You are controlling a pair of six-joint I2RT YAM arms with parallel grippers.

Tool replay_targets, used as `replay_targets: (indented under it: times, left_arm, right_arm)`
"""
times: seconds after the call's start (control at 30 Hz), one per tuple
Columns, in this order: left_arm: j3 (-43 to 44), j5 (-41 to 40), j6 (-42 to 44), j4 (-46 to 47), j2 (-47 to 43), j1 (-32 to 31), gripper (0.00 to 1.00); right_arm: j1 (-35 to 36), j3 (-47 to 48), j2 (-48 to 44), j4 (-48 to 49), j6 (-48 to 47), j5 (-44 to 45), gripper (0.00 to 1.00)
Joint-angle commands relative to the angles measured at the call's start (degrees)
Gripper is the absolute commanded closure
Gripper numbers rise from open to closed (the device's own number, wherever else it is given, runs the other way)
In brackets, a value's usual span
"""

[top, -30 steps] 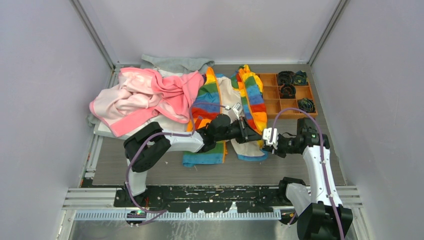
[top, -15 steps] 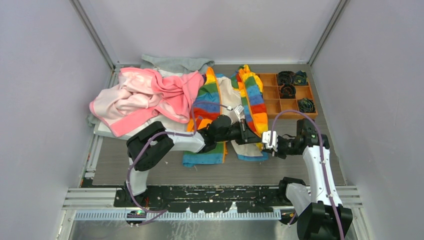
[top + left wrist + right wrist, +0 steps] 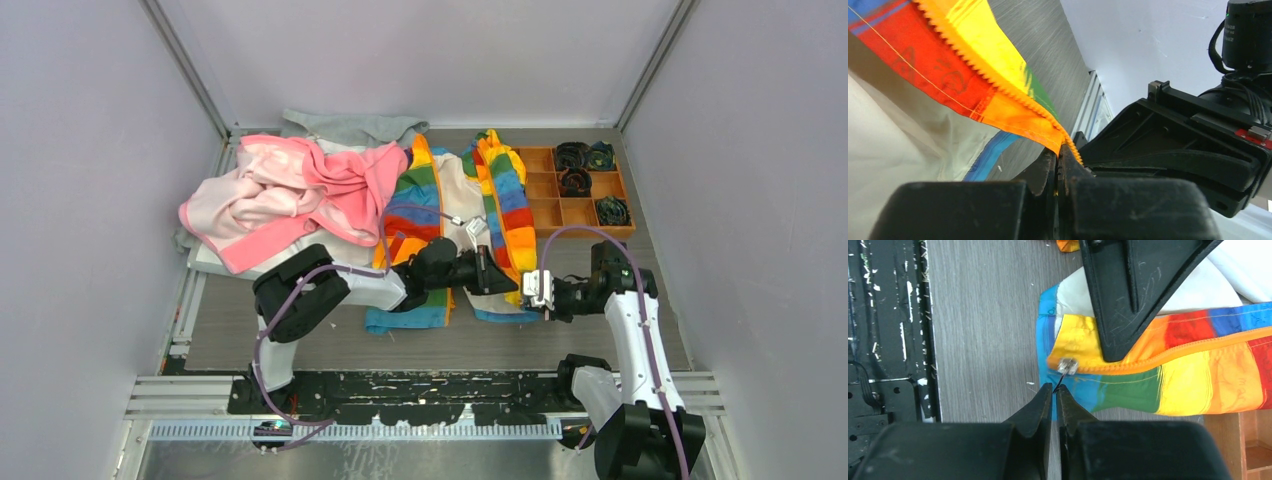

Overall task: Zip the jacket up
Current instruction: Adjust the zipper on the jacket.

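The rainbow-striped jacket (image 3: 430, 200) lies open on the table, cream lining up. My left gripper (image 3: 1058, 152) is shut on the lower end of the jacket's orange zipper tape (image 3: 1013, 95), lifting that edge a little. In the right wrist view, the silver zipper slider (image 3: 1067, 365) sits at the bottom of the same zipper edge (image 3: 1193, 352). My right gripper (image 3: 1054, 388) is just below the slider. Its jaws stand a sliver apart, with the tip of the thin dark pull at their mouth. From above, the left gripper (image 3: 508, 284) and right gripper (image 3: 533, 290) nearly meet at the jacket's near right corner.
A pink garment (image 3: 290, 195) and a grey garment (image 3: 350, 127) are heaped at the back left, overlapping the jacket's left side. An orange compartment tray (image 3: 545, 190) with dark rolled items (image 3: 575, 155) stands at the back right. Walls close in both sides.
The left gripper has drawn the zipper edge toward the near edge, closer to the right gripper. The right gripper's jaws have parted slightly.
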Motion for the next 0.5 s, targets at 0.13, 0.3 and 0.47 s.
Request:
replay_targets:
  times: [0.13,0.3,0.47]
  left_arm:
    - [-3.08,-2.0,7.02,4.37,-4.92,0.28,1.0]
    - [-5.4,-2.85,10.51,3.99,-6.76,-0.17,1.0]
    - [-7.51,-3.93,14.2,3.98,-8.6,-1.25,1.0]
  right_arm:
    - [0.33,0.79,2.17,-7.2,-6.05,-1.01,0.79]
    - [0.31,2.09,2.77,-6.69,-1.78,-2.35,0.78]
    - [0.07,8.4,5.36,-5.6,12.24,-7.11,0.66]
